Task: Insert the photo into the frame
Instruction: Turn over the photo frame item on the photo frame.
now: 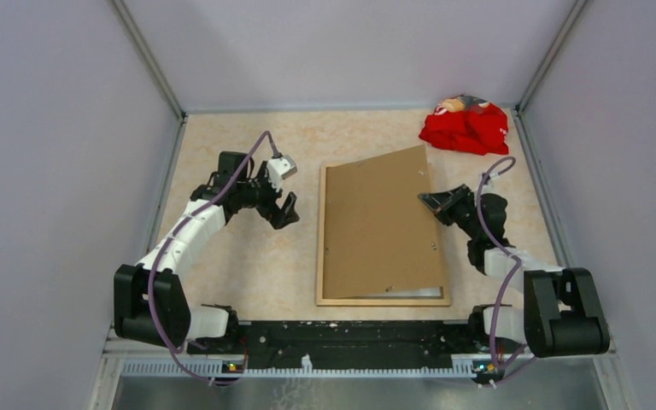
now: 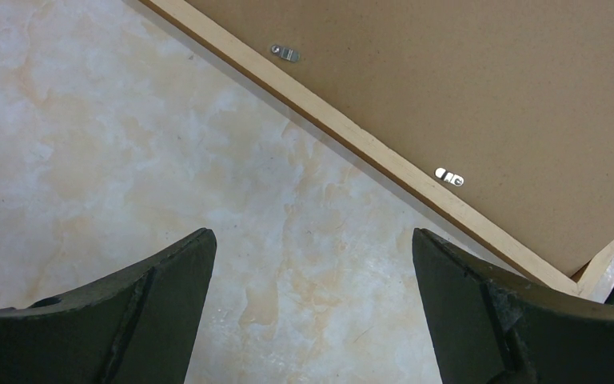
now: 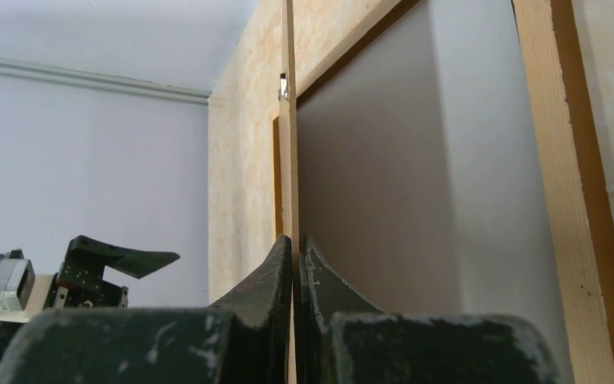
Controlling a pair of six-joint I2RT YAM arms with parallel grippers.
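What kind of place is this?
Probably a robot test booth: plain grey walls box in a marble-patterned table, with a left arm and a right arm bolted at its near edge.

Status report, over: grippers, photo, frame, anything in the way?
Left gripper open, beside frame. Right gripper shut on backing board, edge lifted. Photo in frame, white back up. Nothing blocking.

Legible text, labels, brands, numbers, signs: none in any view. Crumpled red fabric point(image 1: 465, 128) at the far right corner of the beige marbled counter point(image 1: 248, 256): any print too small to read.
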